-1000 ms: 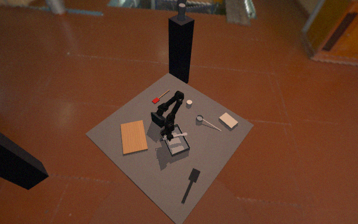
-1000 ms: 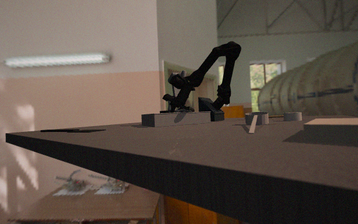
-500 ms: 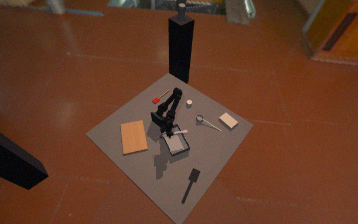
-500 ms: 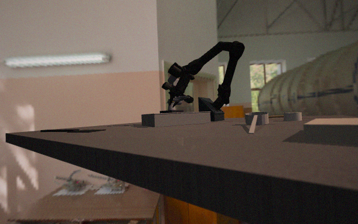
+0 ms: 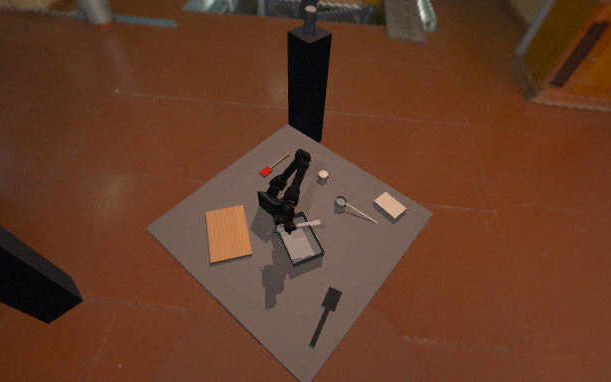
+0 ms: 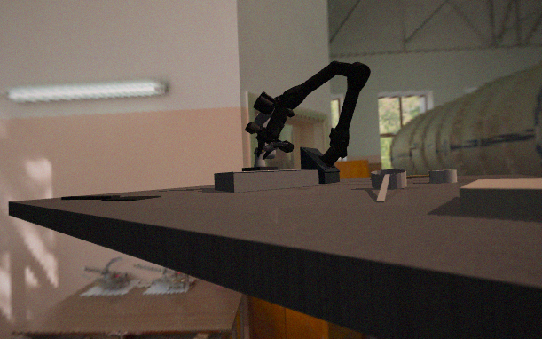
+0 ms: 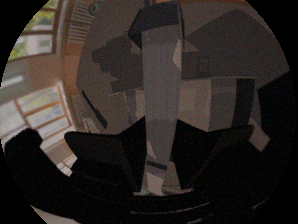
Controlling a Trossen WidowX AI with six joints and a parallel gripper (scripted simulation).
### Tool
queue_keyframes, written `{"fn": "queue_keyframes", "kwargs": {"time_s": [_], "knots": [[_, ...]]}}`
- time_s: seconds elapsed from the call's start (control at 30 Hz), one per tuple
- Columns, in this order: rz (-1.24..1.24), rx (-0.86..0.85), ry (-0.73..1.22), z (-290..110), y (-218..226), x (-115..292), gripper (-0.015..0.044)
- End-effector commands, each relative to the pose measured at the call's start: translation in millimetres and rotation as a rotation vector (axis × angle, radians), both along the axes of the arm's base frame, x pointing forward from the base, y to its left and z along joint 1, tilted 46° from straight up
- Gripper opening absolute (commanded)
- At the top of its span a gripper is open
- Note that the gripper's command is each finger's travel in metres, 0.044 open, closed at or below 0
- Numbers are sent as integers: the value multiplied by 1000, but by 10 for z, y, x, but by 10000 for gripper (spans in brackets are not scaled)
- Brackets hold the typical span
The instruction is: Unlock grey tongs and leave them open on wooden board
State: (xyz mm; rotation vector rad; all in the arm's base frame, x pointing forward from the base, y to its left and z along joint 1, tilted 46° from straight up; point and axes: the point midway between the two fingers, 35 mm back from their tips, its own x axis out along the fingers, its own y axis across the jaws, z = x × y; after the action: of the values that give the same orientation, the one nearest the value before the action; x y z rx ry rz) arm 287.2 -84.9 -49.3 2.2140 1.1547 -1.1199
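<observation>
Gripper (image 5: 289,226) closed down narrow on the grey tongs (image 5: 305,225), holding them over the far end of the roasting tin (image 5: 302,245). In the top view the tongs stick out to the right from the fingers, pale end past the tin's right rim; whether they touch the rim there can't be told. In the exterior view the gripper (image 6: 266,154) hangs just above the tin (image 6: 266,180) with a pale bit of the tongs (image 6: 263,160) showing under it, tilted. The wrist view shows the tongs (image 7: 160,116) as a long grey bar running up the middle between the dark fingers, arms together, tin floor behind. The arm folds from its base (image 5: 268,202) at the tin's far-left corner. Wooden board (image 5: 227,233) lies flat to the left of the tin, apart from it, nothing on it. Other stuff on the grey table (image 5: 366,260): black spatula (image 5: 326,315) near side, red-headed tool (image 5: 272,166) far left, small white cup (image 5: 323,175) right of the arm, strainer with a thin handle (image 5: 353,207) further right, pale block (image 5: 390,205) beyond that. Dark post (image 5: 309,80) at the table's far corner.
</observation>
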Motion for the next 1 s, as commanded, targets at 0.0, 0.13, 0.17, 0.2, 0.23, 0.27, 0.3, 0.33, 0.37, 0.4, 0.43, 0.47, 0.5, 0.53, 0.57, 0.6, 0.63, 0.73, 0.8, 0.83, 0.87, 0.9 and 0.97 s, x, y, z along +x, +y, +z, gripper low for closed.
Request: {"fn": "queue_keyframes", "kwargs": {"time_s": [0.0, 0.13, 0.17, 0.2, 0.23, 0.27, 0.3, 0.33, 0.37, 0.4, 0.43, 0.47, 0.5, 0.53, 0.57, 0.6, 0.63, 0.73, 0.8, 0.83, 0.87, 0.9, 0.97], "knots": [[25, 10, 20, -10, -30, 39, -150], [57, 30, 57, -30, -35, 47, -150], [65, 35, 67, -35, -36, 48, -150], [73, 41, 76, -39, -37, 50, -150], [81, 46, 85, -43, -38, 51, -150], [89, 52, 94, -47, -38, 52, -150], [97, 58, 103, -50, -39, 53, -150], [105, 63, 112, -53, -39, 54, -150], [113, 69, 121, -56, -40, 55, -150], [122, 75, 130, -58, -40, 56, -150], [130, 81, 139, -60, -40, 56, -150], [138, 87, 147, -62, -40, 57, -150], [146, 94, 156, -64, -41, 57, -150], [154, 100, 165, -65, -41, 58, -150], [163, 106, 173, -66, -41, 58, -150], [171, 113, 182, -66, -41, 58, -150], [179, 119, 190, -67, -40, 58, -150], [204, 140, 215, -66, -40, 58, -150], [220, 154, 232, -64, -39, 57, -150], [228, 161, 240, -63, -39, 57, -150], [237, 169, 248, -61, -39, 57, -150], [245, 176, 256, -59, -38, 56, -150], [261, 191, 271, -55, -37, 55, -150]]}}
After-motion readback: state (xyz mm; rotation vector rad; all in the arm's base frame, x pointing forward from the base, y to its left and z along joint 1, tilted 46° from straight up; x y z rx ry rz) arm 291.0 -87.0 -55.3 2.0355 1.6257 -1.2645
